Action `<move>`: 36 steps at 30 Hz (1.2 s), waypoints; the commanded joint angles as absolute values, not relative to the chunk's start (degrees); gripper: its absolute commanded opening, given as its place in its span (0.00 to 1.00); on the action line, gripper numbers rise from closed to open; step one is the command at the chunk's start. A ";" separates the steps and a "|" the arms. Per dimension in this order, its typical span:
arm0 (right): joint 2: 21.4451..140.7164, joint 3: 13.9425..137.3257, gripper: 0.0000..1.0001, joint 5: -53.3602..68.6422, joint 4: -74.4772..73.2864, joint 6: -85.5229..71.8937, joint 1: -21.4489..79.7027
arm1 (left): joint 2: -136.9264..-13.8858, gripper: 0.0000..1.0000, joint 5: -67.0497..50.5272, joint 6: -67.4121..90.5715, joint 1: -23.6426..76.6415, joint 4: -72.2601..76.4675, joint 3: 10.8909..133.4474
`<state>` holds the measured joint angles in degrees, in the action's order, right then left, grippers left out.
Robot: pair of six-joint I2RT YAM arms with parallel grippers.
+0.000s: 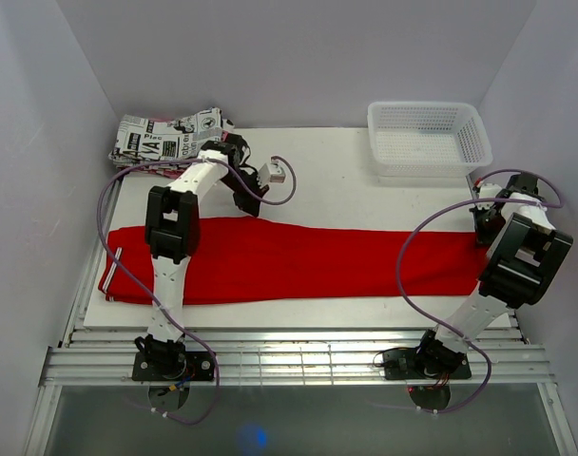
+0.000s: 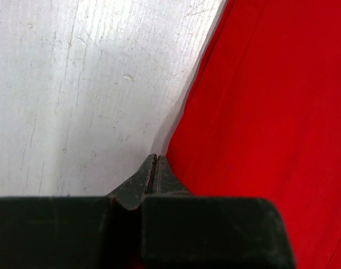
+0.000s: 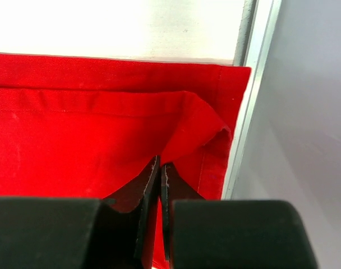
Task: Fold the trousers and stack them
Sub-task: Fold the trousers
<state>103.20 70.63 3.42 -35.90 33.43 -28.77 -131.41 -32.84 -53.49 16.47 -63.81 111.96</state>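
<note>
The red trousers [image 1: 298, 261] lie stretched flat across the table from left to right. My left gripper [image 1: 254, 204] is at their far edge, left of the middle. In the left wrist view its tips [image 2: 155, 158] are shut right at the edge of the red cloth [image 2: 260, 112], which rises slightly toward them. My right gripper [image 1: 483, 233] is at the trousers' right end. In the right wrist view it [image 3: 161, 162] is shut on a pinched-up fold of the red cloth [image 3: 92, 112] near the hem corner.
A folded black-and-white newspaper-print garment [image 1: 165, 138] lies at the far left corner. A white plastic basket [image 1: 424, 171] stands at the far right. The white table [image 1: 327, 180] is walled on three sides; its right edge rail [image 3: 246, 33] is close to my right gripper.
</note>
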 commanded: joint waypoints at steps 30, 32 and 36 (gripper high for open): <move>100.28 70.93 0.08 4.92 -35.51 33.05 -28.48 | -129.46 0.56 -35.95 -48.96 14.68 -64.42 110.39; 100.20 70.84 0.08 4.92 -35.33 32.96 -28.48 | -129.55 0.54 -36.38 -49.13 14.76 -65.12 110.22; 100.28 70.66 0.08 5.01 -35.16 32.87 -28.48 | -129.46 0.46 -36.91 -49.75 14.77 -66.27 109.86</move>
